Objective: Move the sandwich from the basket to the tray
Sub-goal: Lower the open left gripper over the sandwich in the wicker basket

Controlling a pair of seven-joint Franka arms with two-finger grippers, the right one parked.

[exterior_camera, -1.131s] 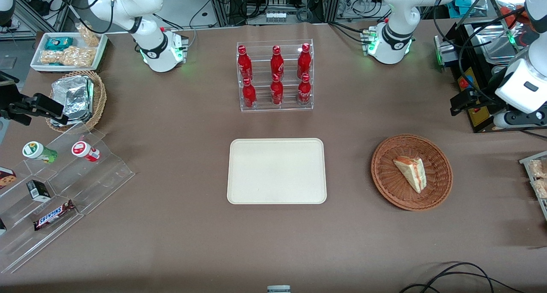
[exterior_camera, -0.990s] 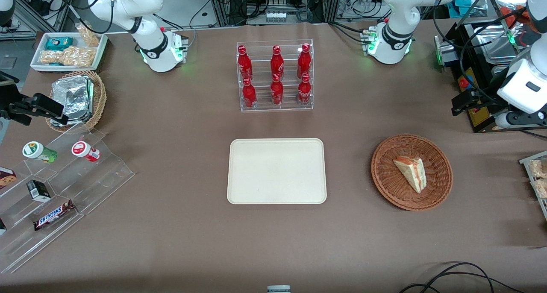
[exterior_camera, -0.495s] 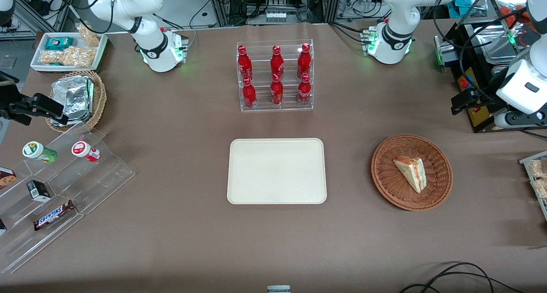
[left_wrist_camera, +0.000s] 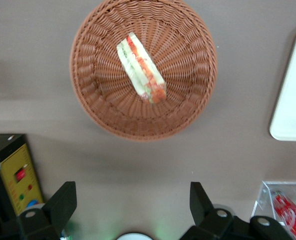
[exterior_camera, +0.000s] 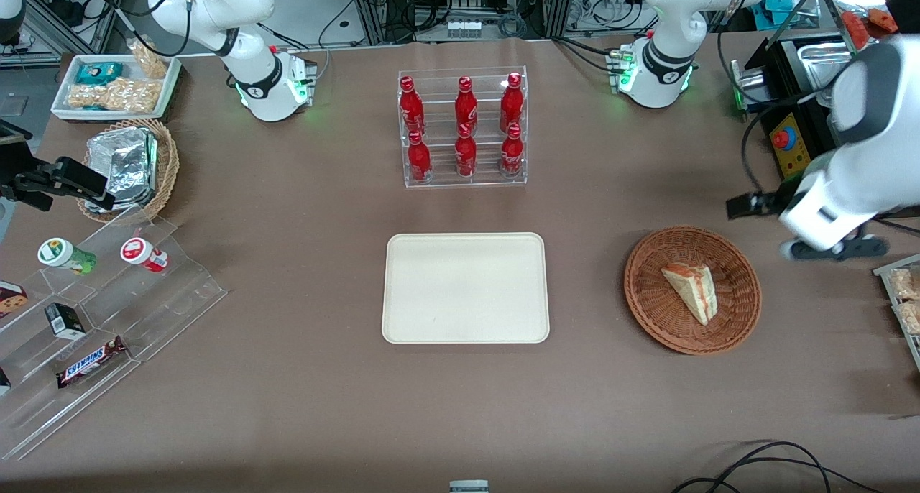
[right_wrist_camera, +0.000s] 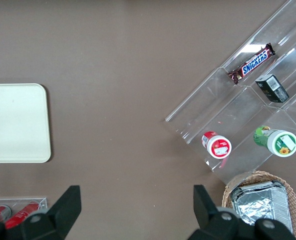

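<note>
The sandwich (exterior_camera: 691,291) lies in the basket (exterior_camera: 740,320), slightly off its centre, resting flat with the cut side showing red and green filling between pale bread. The tray (exterior_camera: 465,288) sits on the table well apart from the basket, toward the parked arm's end, with nothing on it.

The gripper (left_wrist_camera: 133,210) hovers above the table just beside the basket's rim, on the side farther from the front camera. Its 2 fingers (left_wrist_camera: 63,202) are spread wide apart and grasp nothing.

The sandwich is probably light and soft, so a hard squeeze would likely crush the bread and push filling out. The layers may also slide against each other. The safest hold looks to be across the 2 bread faces near the thick middle of the wedge, not at the thin tip. Since it lies flat on the woven ribs, the fingers would need to straddle its narrow width and close gently.
</note>
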